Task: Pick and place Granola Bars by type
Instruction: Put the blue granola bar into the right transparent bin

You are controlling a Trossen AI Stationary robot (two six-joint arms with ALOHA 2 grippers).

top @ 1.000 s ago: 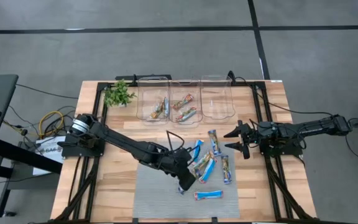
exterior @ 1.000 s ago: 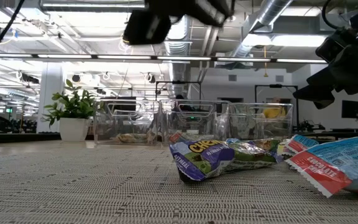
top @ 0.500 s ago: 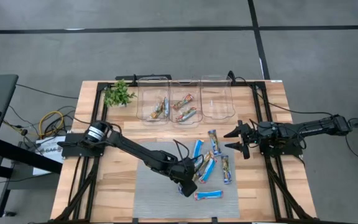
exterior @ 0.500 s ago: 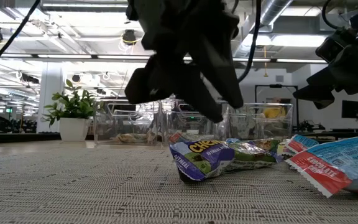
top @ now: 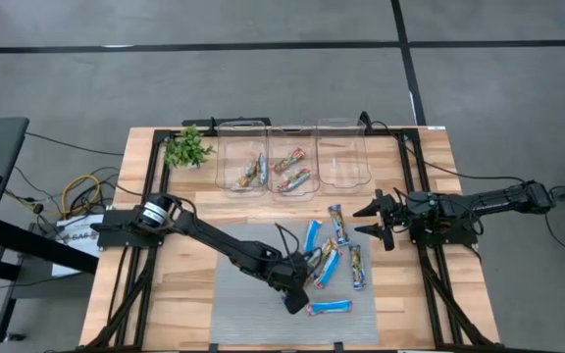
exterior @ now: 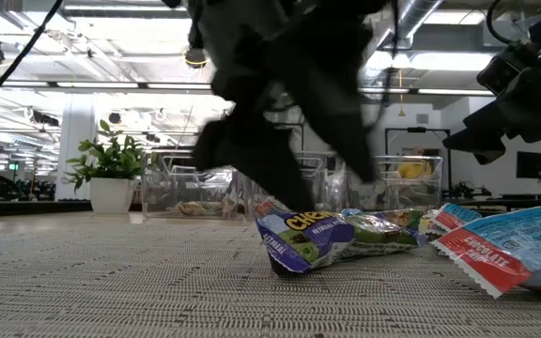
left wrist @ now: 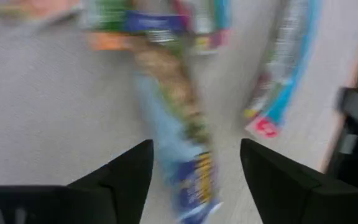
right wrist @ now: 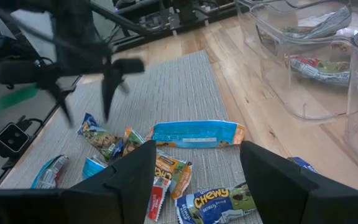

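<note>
Directly below left gripper (exterior: 289, 188), granola bar (exterior: 336, 237)

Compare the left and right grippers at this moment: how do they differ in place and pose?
The left gripper is down over the grey mat, right above a multicoloured bar; the right gripper waits beside the mat's right edge, clear of the bars. The left points down at the mat; the right lies level, pointing towards the table's middle. Both are open and hold nothing.
</note>
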